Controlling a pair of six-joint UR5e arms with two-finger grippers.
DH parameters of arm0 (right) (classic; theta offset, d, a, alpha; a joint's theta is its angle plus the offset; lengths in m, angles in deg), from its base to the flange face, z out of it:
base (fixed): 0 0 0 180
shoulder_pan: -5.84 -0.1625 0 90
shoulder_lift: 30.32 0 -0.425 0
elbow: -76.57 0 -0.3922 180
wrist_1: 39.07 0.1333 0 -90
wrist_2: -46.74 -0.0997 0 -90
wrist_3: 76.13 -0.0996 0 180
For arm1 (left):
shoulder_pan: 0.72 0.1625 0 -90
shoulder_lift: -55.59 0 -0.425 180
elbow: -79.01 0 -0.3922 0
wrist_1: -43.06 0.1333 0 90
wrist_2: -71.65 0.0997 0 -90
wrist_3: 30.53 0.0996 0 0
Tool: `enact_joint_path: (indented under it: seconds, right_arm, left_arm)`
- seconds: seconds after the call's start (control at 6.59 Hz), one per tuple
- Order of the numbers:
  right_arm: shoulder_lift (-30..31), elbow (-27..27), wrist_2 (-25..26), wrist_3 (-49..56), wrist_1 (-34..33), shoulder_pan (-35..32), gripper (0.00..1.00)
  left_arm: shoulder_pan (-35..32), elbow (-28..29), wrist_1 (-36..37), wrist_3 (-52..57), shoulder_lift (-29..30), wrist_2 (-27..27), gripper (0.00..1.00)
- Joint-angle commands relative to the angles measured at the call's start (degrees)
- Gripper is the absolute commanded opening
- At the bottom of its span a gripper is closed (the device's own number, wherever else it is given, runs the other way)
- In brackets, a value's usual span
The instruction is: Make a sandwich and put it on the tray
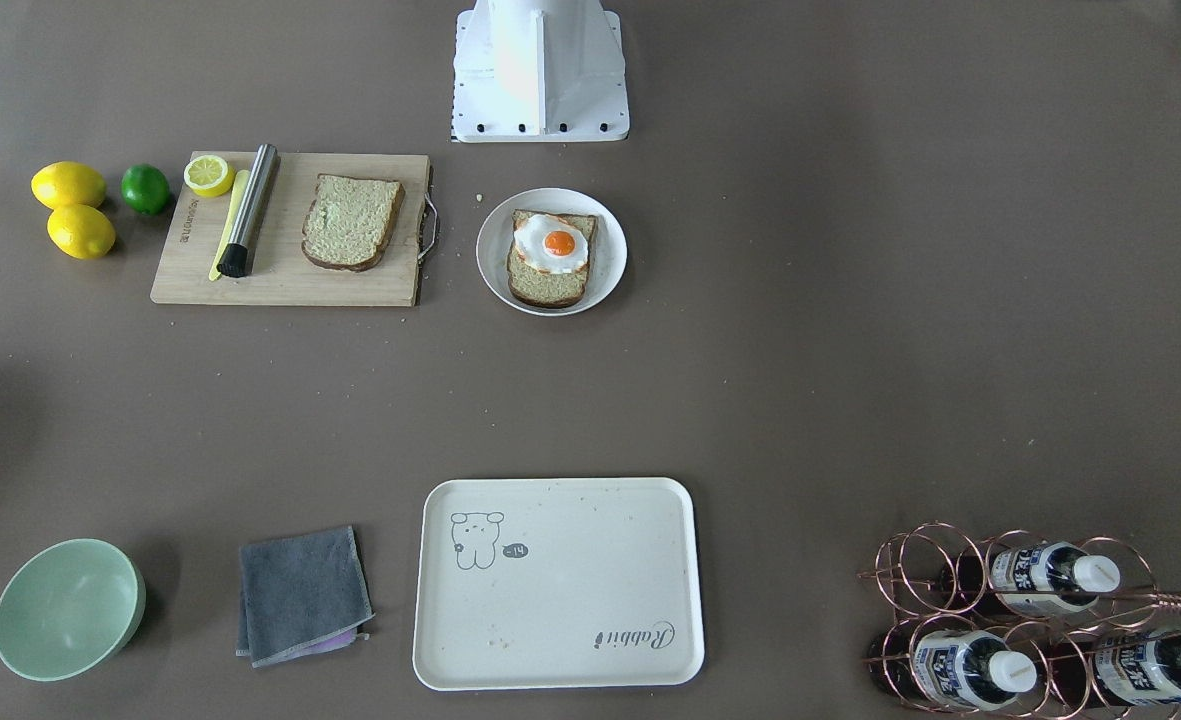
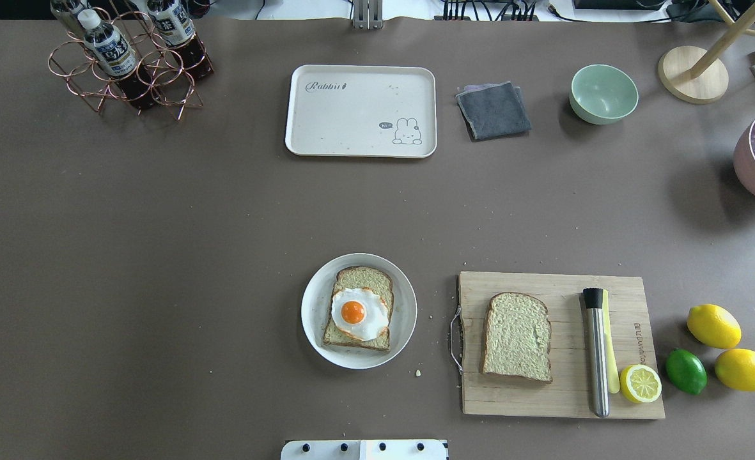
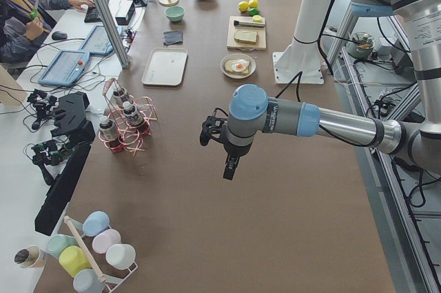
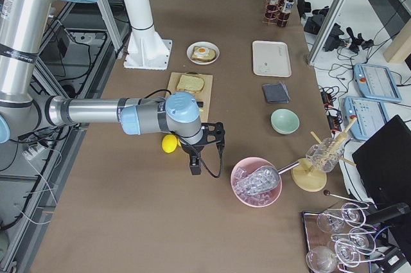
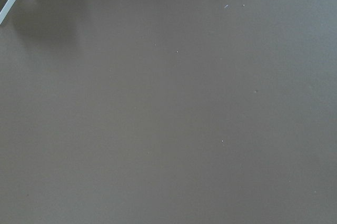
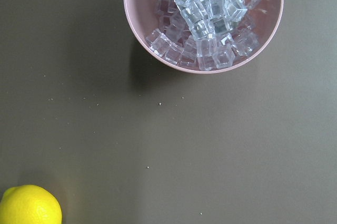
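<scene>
Both arms are hanging out wide, nothing in hand. My left gripper (image 3: pixel 231 169) is pointing down over bare table (image 2: pixel 160 255), and its wrist camera is showing only table. My right gripper (image 4: pixel 194 169) is hanging likewise, with its wrist camera showing the ice bowl (image 6: pixel 132 31) at 12 o'clock and a lemon (image 6: pixel 29 205) at 7 o'clock. Fingers apart or together: I cannot tell for either, since only the side views are catching them.

Overhead view, from my base outward: the plate (image 2: pixel 313 332) is sitting nearest, dead ahead. It is carrying one slice (image 2: pixel 364 279) with the egg (image 2: pixel 359 313) lying on top. At 3 o'clock of the plate, just beside it, the board (image 2: pixel 556 399) is holding the second slice (image 2: pixel 516 337), lying flat and apart from the muddler at its own 3 o'clock. The tray (image 2: pixel 359 108) is lying at 12 o'clock of the plate, well apart, at the far edge, with nothing on it.

My read is that I am sitting at the start of assembly. The sandwich is half stacked and not yet closed. The next move is probably calling for my right arm, the board being on its side. It would be coming down open over the second slice, pinching it by the crust and laying it square on the egg. After that comes carrying the stack out to the tray. The egg may slide if the top slice is landing tilted.
</scene>
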Motion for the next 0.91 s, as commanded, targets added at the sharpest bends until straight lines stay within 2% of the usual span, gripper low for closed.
enact_joint_path:
  seconds: [0.0,0.76]
  right_arm:
    - [0.18,0.13,-0.01,-0.03,-0.01,0.0,1.0]
    - [-0.09,0.13,-0.01,-0.46,1.47,0.44,1.0]
  left_arm:
    - [0.09,-0.01,0.0,-0.09,0.0,0.0,0.98]
    - [0.36,1.04,-0.18,-0.09,0.0,-0.09,0.98]
